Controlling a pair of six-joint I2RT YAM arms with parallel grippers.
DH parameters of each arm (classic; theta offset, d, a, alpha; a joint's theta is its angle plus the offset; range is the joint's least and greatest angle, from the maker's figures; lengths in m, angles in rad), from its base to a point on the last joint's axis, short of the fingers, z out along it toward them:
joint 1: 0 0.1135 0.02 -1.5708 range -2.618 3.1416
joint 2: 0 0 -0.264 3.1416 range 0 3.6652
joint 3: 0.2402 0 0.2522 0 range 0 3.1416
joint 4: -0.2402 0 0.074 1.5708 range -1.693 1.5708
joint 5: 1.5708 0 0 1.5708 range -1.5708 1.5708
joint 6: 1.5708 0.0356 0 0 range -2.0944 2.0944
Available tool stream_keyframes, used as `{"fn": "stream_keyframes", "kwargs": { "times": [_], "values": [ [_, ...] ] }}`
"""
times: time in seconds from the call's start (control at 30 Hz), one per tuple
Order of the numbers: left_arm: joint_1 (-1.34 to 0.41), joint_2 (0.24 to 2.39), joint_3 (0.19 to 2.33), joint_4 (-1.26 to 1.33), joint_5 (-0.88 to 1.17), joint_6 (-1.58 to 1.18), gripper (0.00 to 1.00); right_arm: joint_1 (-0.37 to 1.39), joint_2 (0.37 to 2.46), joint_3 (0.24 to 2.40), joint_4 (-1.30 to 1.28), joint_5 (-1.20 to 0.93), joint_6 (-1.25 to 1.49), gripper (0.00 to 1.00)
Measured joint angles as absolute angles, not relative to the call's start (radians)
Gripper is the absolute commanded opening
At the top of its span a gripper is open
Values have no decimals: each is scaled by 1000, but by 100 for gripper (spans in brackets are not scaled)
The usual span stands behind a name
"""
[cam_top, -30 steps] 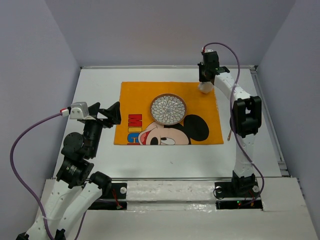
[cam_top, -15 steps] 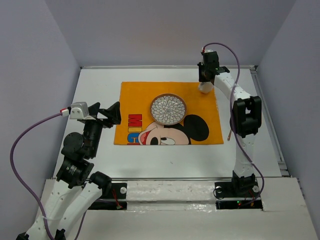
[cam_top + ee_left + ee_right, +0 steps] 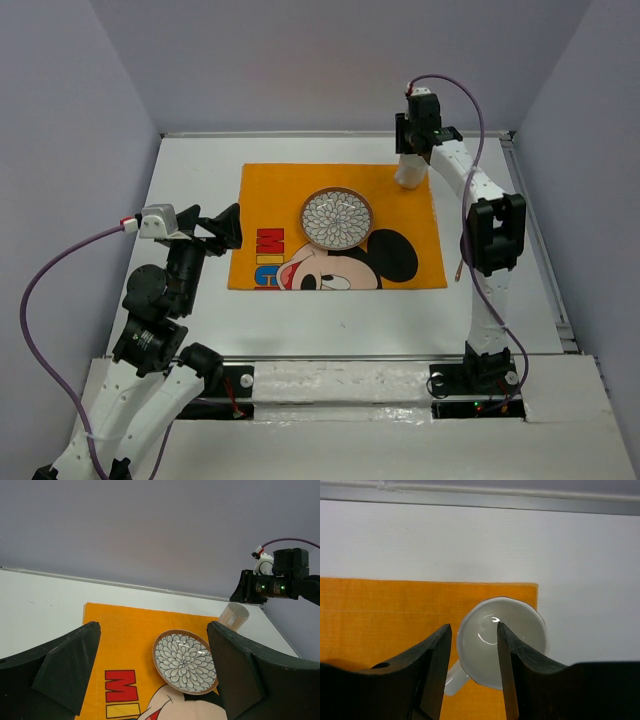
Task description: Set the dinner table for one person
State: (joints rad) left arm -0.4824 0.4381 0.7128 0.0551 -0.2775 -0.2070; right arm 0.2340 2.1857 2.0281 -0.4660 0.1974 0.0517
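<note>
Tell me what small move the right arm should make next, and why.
Probably raise the right gripper straight up, away from the white cup. The cup stands upright on the far right corner of the orange placemat, and the jaws are apart astride its rim, so it looks released; a sideways move could tip it.

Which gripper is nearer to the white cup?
Right. The right gripper hangs just above the cup at the placemat's far right corner; the left gripper sits off the placemat's left edge.
</note>
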Motion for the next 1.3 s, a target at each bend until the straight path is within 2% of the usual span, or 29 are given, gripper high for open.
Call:
{"fn": "stream_keyframes", "kwargs": {
  "times": [0.1, 0.17, 0.27, 0.37, 0.47, 0.7, 1.07, 1.27, 1.3],
  "values": [
    [-482, 436, 713, 55, -278, -207, 99, 234, 2148, 2002, -470, 247, 68, 48],
    [-482, 432, 713, 55, -278, -207, 99, 230, 2058, 1912, -462, 281, 107, 47],
    [-482, 422, 713, 55, -278, -207, 99, 207, 1771, 1586, -420, 318, 197, 42],
    [-483, 408, 713, 55, -277, -207, 99, 148, 1539, 1348, -403, 334, 277, 41],
    [-492, 394, 713, 56, -277, -207, 99, 61, 1419, 1130, -342, 335, 349, 41],
    [-532, 375, 713, 55, -278, -207, 99, 20, 1538, 907, -363, 308, 409, 43],
    [-557, 360, 713, 56, -288, -206, 99, -10, 1634, 905, -339, 302, 422, 40],
    [-562, 360, 713, 55, -289, -206, 99, -40, 1681, 950, -330, 297, 419, 28],
    [-563, 360, 713, 55, -289, -206, 99, -45, 1689, 957, -327, 295, 418, 23]
  ]
}}
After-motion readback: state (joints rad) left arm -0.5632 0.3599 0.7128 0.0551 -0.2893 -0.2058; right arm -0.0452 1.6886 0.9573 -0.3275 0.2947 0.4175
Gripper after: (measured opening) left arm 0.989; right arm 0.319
